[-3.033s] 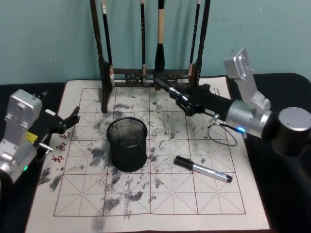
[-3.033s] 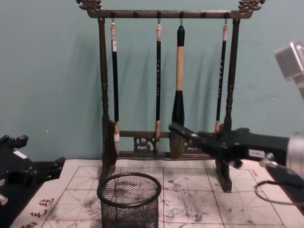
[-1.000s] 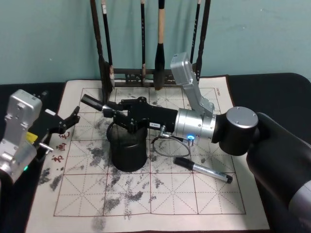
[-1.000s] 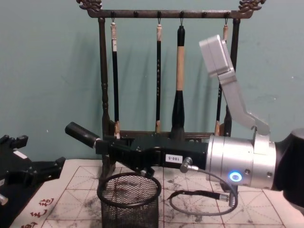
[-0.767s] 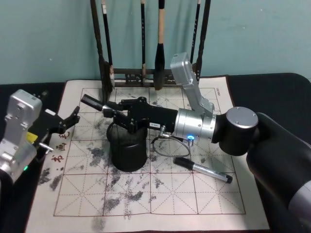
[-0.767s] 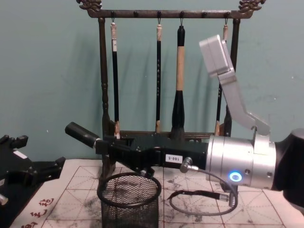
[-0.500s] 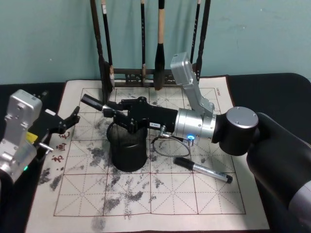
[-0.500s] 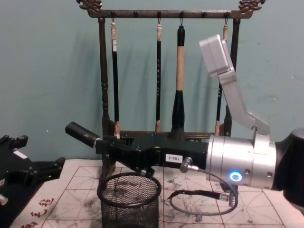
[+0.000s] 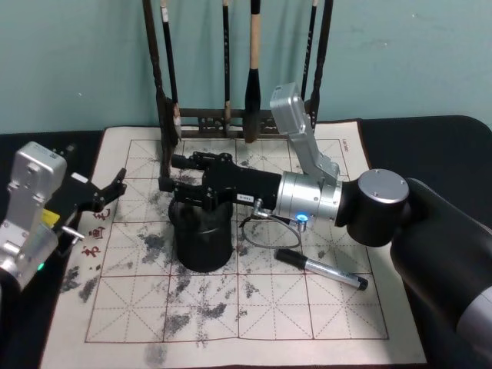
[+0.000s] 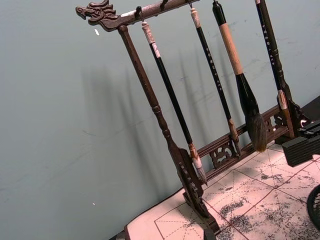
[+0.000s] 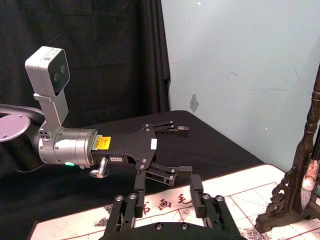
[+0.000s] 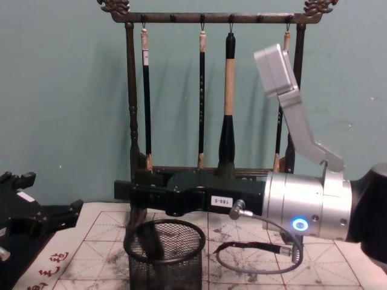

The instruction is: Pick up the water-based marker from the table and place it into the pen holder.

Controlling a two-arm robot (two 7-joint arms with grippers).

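The pen holder [image 9: 201,231] is a black mesh cup standing on the grid mat [image 9: 115,307]. My right gripper [image 9: 173,173] hovers just above the cup's rim, open with nothing between its fingers; the right wrist view shows them [image 11: 167,205] spread apart. Through the mesh in the chest view, a dark pen-like shape [image 12: 151,243] leans inside the pen holder [image 12: 164,257]. A water-based marker [image 9: 321,269] with a black cap and silver barrel lies on the mat to the right of the cup. My left gripper [image 9: 111,188] is parked open at the mat's left edge.
A tall dark wooden brush rack [image 9: 231,119] with several hanging brushes stands at the back of the mat, close behind my right arm. A grey cable [image 9: 265,231] loops under the right wrist. Bare mat lies in front of the cup.
The black pen that stuck out of my right gripper to the left has left its fingers. The fingers have opened, and a dark shape now leans inside the cup.
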